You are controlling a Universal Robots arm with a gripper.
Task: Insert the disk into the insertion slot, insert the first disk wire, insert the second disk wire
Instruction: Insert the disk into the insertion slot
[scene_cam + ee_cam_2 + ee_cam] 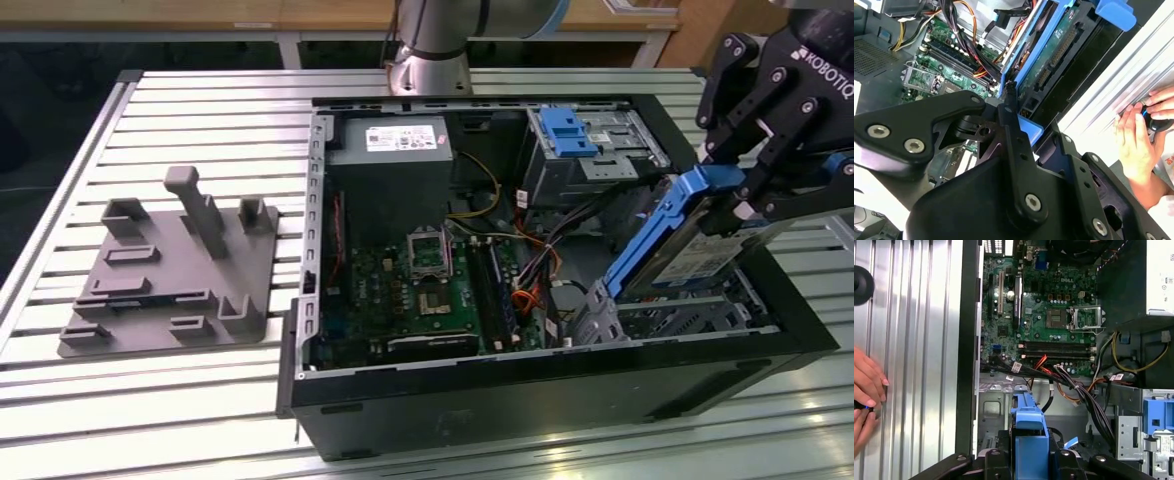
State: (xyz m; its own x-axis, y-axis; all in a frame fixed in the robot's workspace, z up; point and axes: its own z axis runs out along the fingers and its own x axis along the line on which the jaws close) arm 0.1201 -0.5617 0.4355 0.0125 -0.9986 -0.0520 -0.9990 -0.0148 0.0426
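Here the tool [750, 195] is clamped on the disk [697, 255], holding it steeply tilted over the insertion slot [687, 315]. The slot sits in the open computer case's [534, 390] near corner on the exterior view's right. The case also holds a motherboard [427, 290] and cables [534, 265].

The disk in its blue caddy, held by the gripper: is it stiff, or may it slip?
Probably stiff: the disk looks flat and straight though the gripper holds it tilted by its upper end. It may pivot or slip, as its blue plastic frame looks smooth.
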